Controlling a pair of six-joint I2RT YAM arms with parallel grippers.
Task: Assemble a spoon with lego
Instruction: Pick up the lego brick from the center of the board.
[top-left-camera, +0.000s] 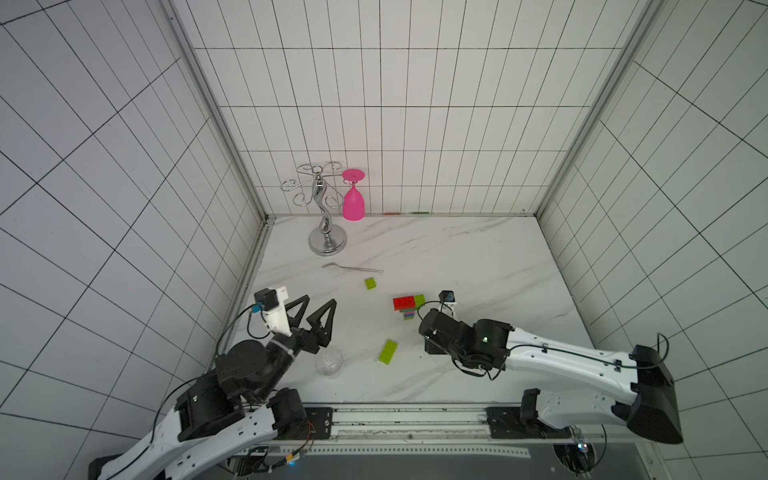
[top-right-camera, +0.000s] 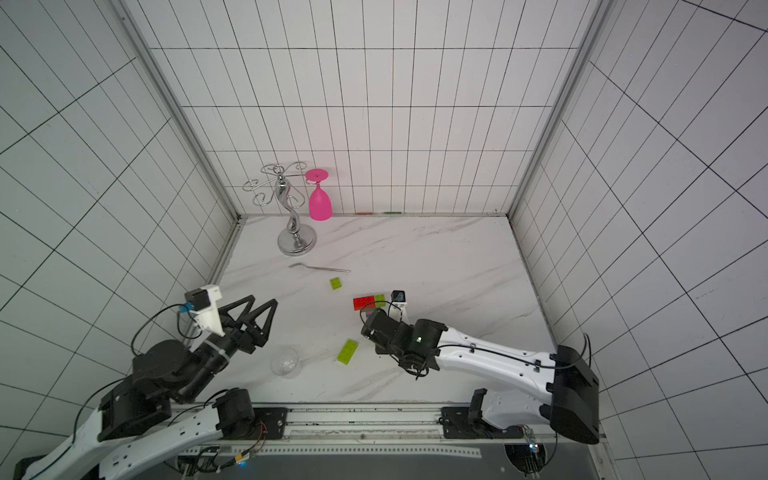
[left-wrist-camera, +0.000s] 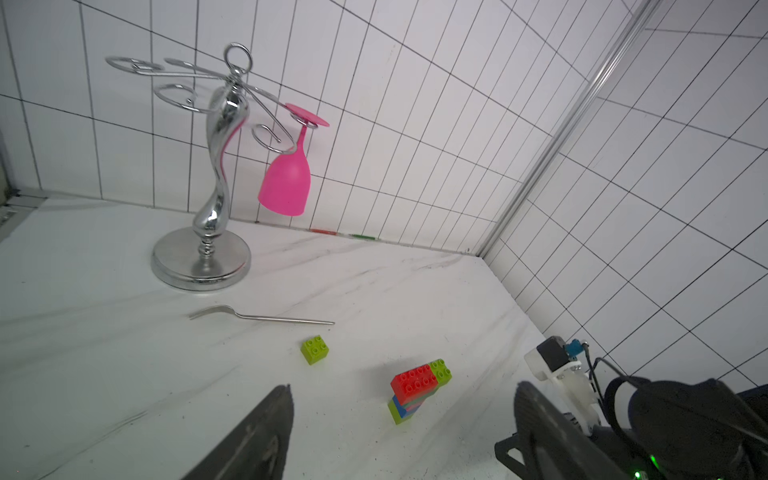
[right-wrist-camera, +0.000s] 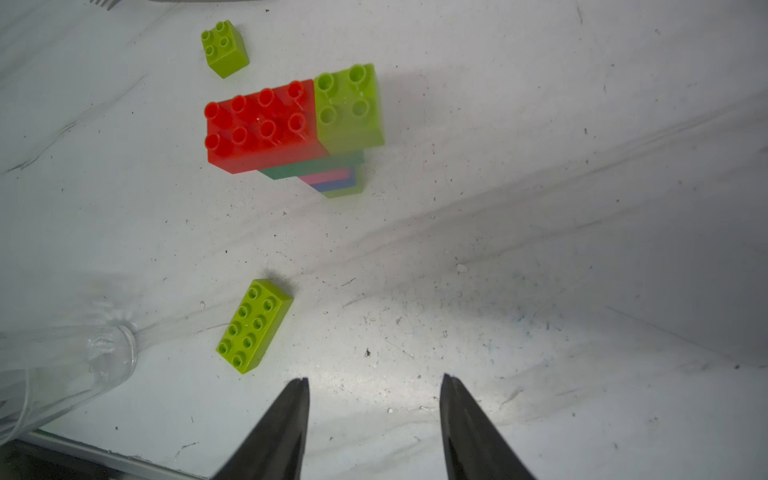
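The spoon stands near the table's middle, studs up. A red brick and a lime brick top it, over dark-green, pink, blue and lime layers. Loose lego lies around it: a small lime brick behind and a long lime brick in front. My left gripper hovers open to the left of the spoon, holding nothing. My right gripper points down at bare table close to the long lime brick, open and empty. The wrist hides its fingers in both top views.
A chrome glass rack stands at the back left with a pink glass hanging upside down from it. A thin metal fork lies behind the bricks. A clear glass stands upright below my left gripper.
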